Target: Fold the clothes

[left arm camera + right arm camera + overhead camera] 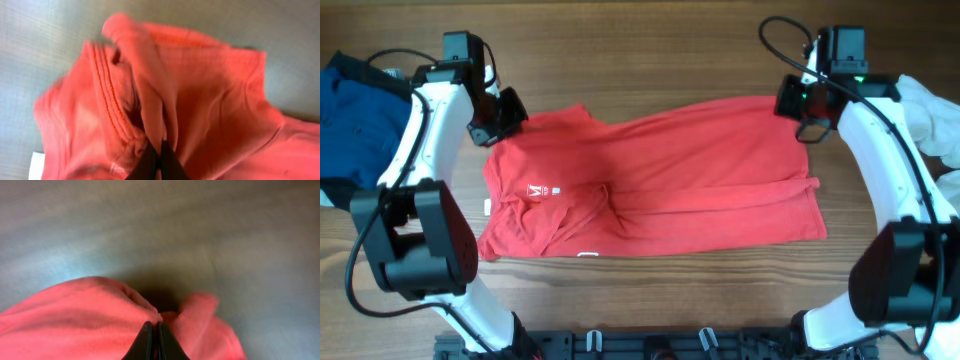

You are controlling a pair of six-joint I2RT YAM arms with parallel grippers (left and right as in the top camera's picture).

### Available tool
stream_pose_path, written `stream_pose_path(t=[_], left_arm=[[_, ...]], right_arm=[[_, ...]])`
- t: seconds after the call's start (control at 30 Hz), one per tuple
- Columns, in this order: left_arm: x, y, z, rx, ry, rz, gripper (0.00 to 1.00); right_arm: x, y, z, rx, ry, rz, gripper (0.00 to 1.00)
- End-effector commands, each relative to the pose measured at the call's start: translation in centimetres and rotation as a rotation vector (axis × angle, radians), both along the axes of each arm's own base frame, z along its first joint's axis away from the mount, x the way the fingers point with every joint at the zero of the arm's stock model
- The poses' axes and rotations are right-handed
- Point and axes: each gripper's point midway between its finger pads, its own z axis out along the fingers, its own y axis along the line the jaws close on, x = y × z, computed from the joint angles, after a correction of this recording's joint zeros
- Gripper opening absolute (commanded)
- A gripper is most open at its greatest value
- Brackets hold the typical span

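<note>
Overhead, the red shirt lies spread across the middle of the wooden worktop. The left fingers pinch a fold at its upper-left corner (near a stitched seam); the right fingers pinch its upper-right edge. A blue garment sits upper left of the frame, white cloth upper right.

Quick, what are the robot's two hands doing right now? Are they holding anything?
The left gripper is closed, pinching a fold of the red shirt.
The right gripper is closed, pinching the same red shirt at its other end.
</note>
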Motion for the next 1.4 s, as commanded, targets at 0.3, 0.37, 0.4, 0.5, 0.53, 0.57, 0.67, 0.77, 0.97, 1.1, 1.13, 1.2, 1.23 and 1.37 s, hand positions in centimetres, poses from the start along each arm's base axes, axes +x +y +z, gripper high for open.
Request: stream_pose_path(t=[0.3,0.37,0.4,0.5,0.53,0.57,0.67,0.77,0.97,1.1,1.13,1.2,1.23,1.37], left_arm=[[-10.8,1.5,0.2,0.086,0.437,-0.043,0.04],[-11.1,2.2,0.3,0.121,0.453,-0.039,0.04],[-10.8,2.2,0.2,0.122,0.443,-0.03,0.04],[-10.1,2.3,0.0,0.125,0.411,-0.027,0.04],[-10.0,2.3,0.0,0.125,0.409,-0.027,0.04],[-10.0,2.3,0.0,0.125,0.409,-0.027,0.04],[-9.6,2.3,-0.1,0.127,0.39,-0.026,0.04],[-9.3,2.2,-0.1,0.123,0.379,-0.025,0.04],[-9.3,2.1,-0.1,0.112,0.378,-0.025,0.04],[-9.3,2.1,-0.1,0.112,0.378,-0.025,0.04],[-9.3,2.1,-0.1,0.112,0.379,-0.025,0.04],[-9.3,2.1,-0.1,0.112,0.379,-0.025,0.04],[-9.3,2.1,-0.1,0.113,0.378,-0.025,0.04],[-9.4,2.1,-0.1,0.112,0.381,-0.025,0.04]], right_arm=[[-13.2,-0.9,-4.1,-0.069,0.545,0.058,0.29],[-10.2,-1.0,-4.2,-0.073,0.425,0.051,0.3],[-8.1,-1.1,-4.2,-0.078,0.34,0.047,0.32],[-3.8,-1.4,-4.4,-0.095,0.19,0.029,0.35],[-3.5,-1.5,-5.0,-0.092,0.193,0.022,0.35],[-3.4,-1.5,-6.6,-0.08,0.228,-0.006,0.35],[-4.4,-0.1,-10.9,0.0,0.352,0.012,0.34],[-5.3,0.6,-13.8,0.033,0.431,0.021,0.35],[-6.4,1.5,-14.7,0.089,0.492,0.033,0.13],[-5.7,1.0,-13.8,0.07,0.458,-0.008,0.04],[-5.2,0.9,-13.1,0.06,0.434,-0.009,0.06],[-4.4,0.7,-11.4,0.05,0.382,-0.01,0.06],[-4.1,0.7,-10.5,0.049,0.357,-0.01,0.06],[-4.7,-0.6,-6.5,-0.02,0.296,-0.031,0.06]])
